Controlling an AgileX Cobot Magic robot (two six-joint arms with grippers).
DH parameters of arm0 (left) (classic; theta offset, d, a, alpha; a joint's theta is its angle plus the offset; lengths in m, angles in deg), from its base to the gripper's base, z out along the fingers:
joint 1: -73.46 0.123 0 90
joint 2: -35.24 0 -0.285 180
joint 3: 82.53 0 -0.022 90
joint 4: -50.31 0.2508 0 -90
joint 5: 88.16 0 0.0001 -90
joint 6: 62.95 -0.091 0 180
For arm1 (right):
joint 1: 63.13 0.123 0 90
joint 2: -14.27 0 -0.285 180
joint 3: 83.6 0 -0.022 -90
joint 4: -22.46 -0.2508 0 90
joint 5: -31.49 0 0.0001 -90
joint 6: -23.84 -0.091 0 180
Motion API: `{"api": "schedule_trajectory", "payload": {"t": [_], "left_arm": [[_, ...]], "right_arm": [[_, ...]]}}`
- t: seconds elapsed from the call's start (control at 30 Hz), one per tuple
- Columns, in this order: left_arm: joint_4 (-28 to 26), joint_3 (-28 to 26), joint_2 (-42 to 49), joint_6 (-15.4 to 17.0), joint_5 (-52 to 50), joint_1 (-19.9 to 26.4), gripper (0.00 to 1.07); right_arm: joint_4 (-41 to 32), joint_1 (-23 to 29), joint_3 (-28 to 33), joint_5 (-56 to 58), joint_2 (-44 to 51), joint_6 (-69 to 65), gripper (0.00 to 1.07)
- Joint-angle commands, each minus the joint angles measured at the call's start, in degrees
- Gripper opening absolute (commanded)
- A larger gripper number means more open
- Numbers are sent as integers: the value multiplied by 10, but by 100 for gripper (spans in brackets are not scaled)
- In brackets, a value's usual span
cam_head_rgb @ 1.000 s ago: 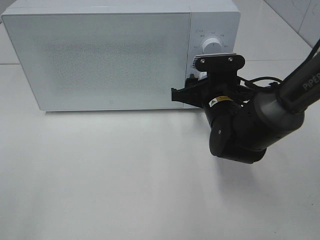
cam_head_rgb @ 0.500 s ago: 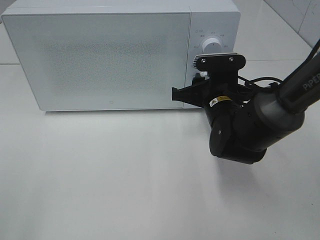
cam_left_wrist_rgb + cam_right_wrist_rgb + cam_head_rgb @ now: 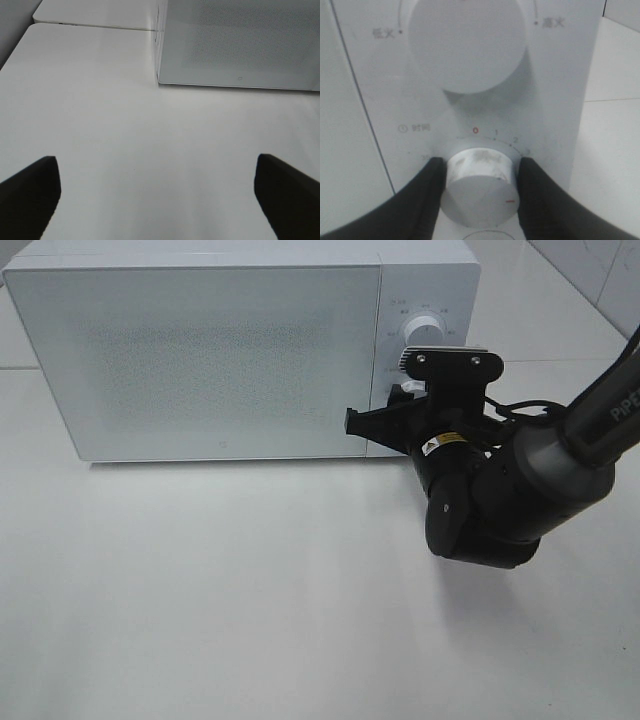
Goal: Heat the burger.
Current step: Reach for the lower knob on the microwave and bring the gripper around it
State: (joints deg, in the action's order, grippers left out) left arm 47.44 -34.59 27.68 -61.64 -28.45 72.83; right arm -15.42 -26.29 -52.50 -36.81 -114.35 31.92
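The burger is out of view. The white microwave [image 3: 220,350] stands at the back of the table with its door closed. My right gripper [image 3: 400,402] is at the control panel on the microwave's right side. In the right wrist view, my right gripper [image 3: 481,167] is shut on the lower timer knob [image 3: 480,187], one black finger on each side. A red mark shows on the knob's face. The upper power knob [image 3: 467,45] is untouched. My left gripper [image 3: 156,165] hovers open over bare table, in front of the microwave's left corner [image 3: 159,80], holding nothing.
The white tabletop [image 3: 220,590] stretches in front of the microwave. My right arm [image 3: 520,490] hangs over the table's right part. A seam between table panels runs behind the microwave [image 3: 95,26].
My right gripper's fingers have closed onto the timer knob, and the right wrist has shifted slightly to the right. The left gripper has not moved.
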Motion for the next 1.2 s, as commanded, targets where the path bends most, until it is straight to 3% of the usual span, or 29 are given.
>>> {"api": "schedule_trajectory", "payload": {"t": [0.03, 0.2, 0.63, 1.2], "left_arm": [[-3, 3, 13, 1, -4, 2, 98], [-3, 3, 13, 1, -4, 2, 98], [-3, 3, 13, 1, -4, 2, 98], [-3, 3, 13, 1, -4, 2, 98]], "right_arm": [[73, -1, -8, -65, 1, -81, 0], [126, -3, -7, -69, 1, -304, 0], [184, -3, -7, -113, 1, -680, 0], [132, -3, -7, -108, 1, -901, 0]]}}
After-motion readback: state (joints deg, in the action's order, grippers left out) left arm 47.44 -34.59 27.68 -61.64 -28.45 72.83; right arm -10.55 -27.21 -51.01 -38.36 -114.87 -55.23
